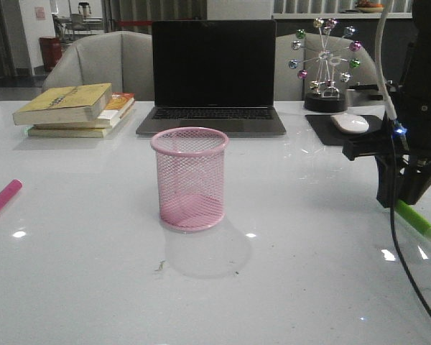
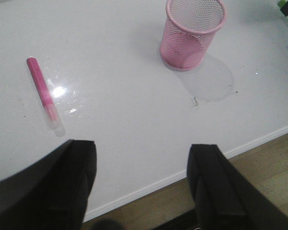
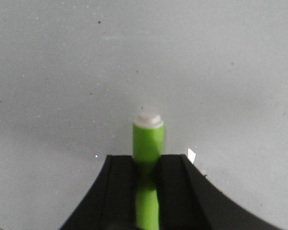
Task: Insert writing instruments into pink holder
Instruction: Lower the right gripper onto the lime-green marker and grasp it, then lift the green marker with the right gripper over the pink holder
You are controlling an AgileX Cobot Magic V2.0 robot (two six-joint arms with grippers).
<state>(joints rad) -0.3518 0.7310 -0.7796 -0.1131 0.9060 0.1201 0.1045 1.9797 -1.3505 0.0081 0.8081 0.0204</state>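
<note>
The pink wire-mesh holder [image 1: 190, 178] stands upright and empty at the middle of the table, also seen in the left wrist view [image 2: 192, 32]. The magenta marker [image 1: 3, 199] lies flat near the table's left edge, with its clear cap toward my left gripper [image 2: 141, 177], which hangs open over the front edge with nothing in it. At the far right my right gripper [image 1: 402, 198] is down at the table, shut on the lime green marker [image 3: 148, 143]. Its pale tip pokes out past the fingers, and its other end lies on the table [image 1: 420, 224].
A laptop [image 1: 212, 79] stands open behind the holder. A stack of books [image 1: 75, 110] lies at the back left. A mouse [image 1: 350, 123] on a black pad and a ball ornament [image 1: 325, 68] sit at the back right, close to my right arm.
</note>
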